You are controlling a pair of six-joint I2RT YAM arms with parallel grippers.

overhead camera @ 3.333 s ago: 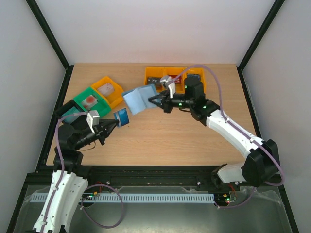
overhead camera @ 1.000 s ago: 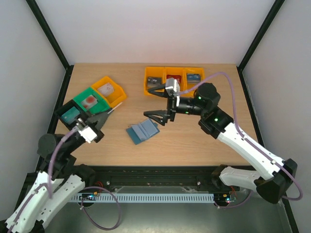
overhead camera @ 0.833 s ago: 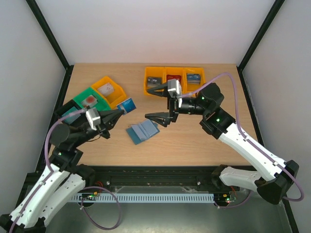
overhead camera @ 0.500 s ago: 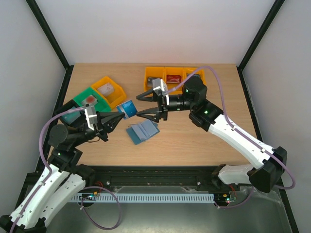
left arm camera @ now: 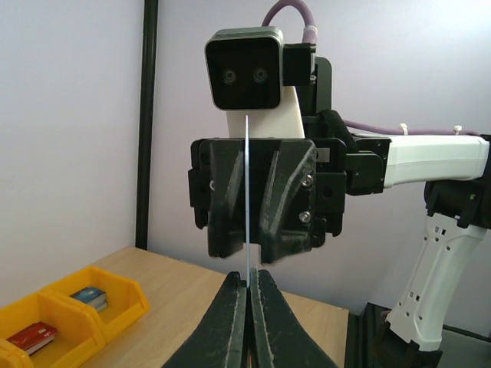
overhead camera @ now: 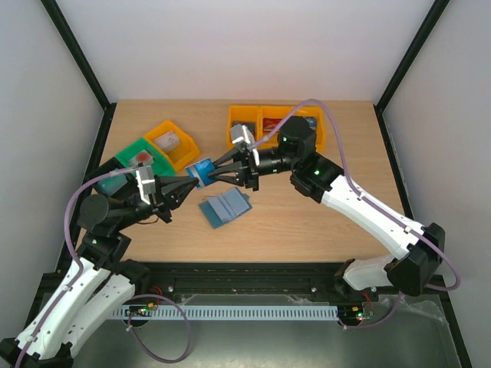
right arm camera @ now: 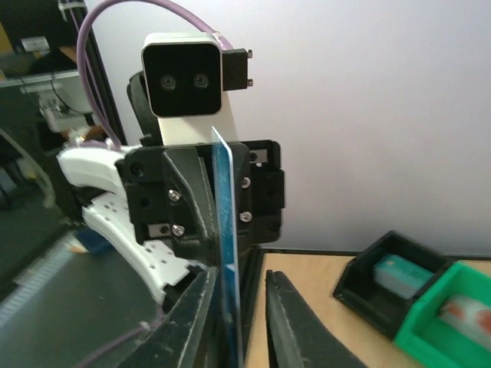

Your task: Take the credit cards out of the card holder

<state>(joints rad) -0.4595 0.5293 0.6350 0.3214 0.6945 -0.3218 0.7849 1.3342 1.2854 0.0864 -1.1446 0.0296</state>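
Pale wood bench [overhead camera: 276, 230] lies below, and above it the blue card [overhead camera: 202, 171] hangs in mid-air between the two arms. Left jaws are clenched on its near-left end; from the left wrist the card [left arm camera: 248, 184] shows edge-on, rising straight out of their tips. Right jaws face it head-on from the far right, one finger on each face of the card [right arm camera: 227, 222], with a sliver of gap showing, so they are not yet pinching. The card's plane runs along the line between the arms, so the right jaws probably need only close where they stand. Holder [overhead camera: 225, 208] lies open on the bench just below, touched by neither arm.
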